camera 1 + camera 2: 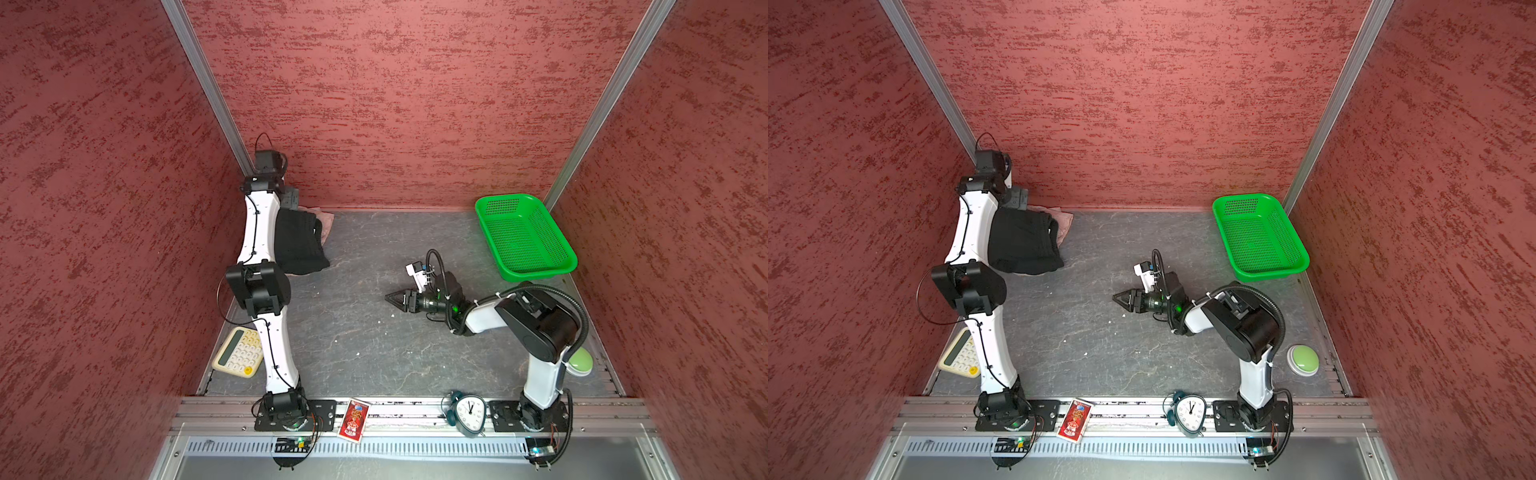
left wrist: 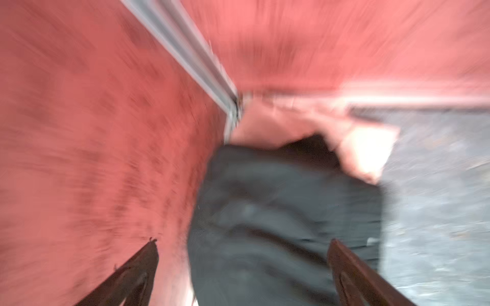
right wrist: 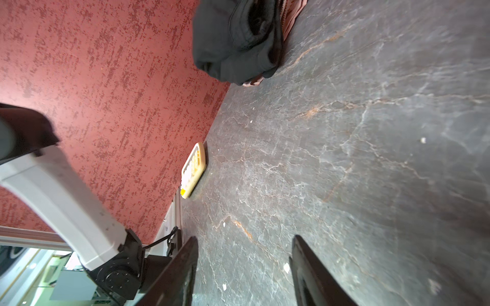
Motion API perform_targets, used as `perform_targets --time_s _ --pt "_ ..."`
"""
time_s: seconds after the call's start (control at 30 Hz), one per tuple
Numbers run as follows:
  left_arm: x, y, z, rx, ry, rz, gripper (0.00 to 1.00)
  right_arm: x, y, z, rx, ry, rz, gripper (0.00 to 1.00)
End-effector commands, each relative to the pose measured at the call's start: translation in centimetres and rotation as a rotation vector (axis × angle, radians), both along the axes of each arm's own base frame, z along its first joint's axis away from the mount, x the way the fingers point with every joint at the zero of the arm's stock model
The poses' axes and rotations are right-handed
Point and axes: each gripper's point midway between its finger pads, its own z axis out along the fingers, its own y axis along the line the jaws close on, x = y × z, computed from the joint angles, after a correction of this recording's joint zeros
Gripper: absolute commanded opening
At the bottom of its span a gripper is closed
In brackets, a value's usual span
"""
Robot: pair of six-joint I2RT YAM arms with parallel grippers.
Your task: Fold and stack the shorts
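The black shorts (image 1: 299, 245) (image 1: 1021, 245) lie folded in the table's back left corner, on top of the pink shorts (image 1: 327, 219) (image 1: 1065, 224), which peek out at the far edge. In the blurred left wrist view my left gripper (image 2: 242, 241) is open wide just above the black shorts (image 2: 286, 212), holding nothing, with the pink shorts (image 2: 366, 151) beyond. My right gripper (image 1: 392, 298) (image 1: 1119, 297) (image 3: 246, 238) hovers open over the bare middle of the table, pointing left towards the stack (image 3: 233, 39).
A green mesh basket (image 1: 525, 237) stands at the back right. A cream calculator (image 1: 239, 352) lies at the front left beside the left arm. A clock (image 1: 469, 411) and a red card pack (image 1: 354, 419) sit on the front rail, a green button (image 1: 1304, 359) at the right. Red walls enclose the table (image 1: 374, 353).
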Motion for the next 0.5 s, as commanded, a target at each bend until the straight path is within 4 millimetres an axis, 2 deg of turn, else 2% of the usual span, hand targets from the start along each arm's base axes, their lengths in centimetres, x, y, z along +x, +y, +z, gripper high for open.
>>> perform_targets --time_s 0.0,0.13,0.2,0.3,0.37,0.47 --pt "-1.1 -1.6 6.4 -0.046 -0.198 -0.029 0.99 0.8 0.0 2.0 -0.034 -0.095 -0.025 0.59" --pt "-2.8 -2.6 6.8 -0.086 -0.228 -0.025 0.99 2.0 -0.8 2.8 -0.11 -0.137 -0.068 0.63" --pt "-3.9 -3.9 6.4 -0.159 -0.23 -0.049 0.99 3.3 -2.1 3.5 -0.159 -0.163 -0.131 0.65" --pt "-5.8 -6.6 6.5 -0.253 -0.311 -0.126 0.99 5.4 -5.2 5.8 -0.206 -0.229 -0.238 0.71" --pt "-7.7 -7.8 7.0 -0.278 -0.395 -0.16 0.99 7.0 -7.9 7.0 -0.274 -0.274 -0.326 0.75" --pt "-11.4 -9.0 6.9 -0.342 -0.499 -0.169 1.0 8.9 -13.0 8.6 -0.384 -0.316 -0.483 0.84"
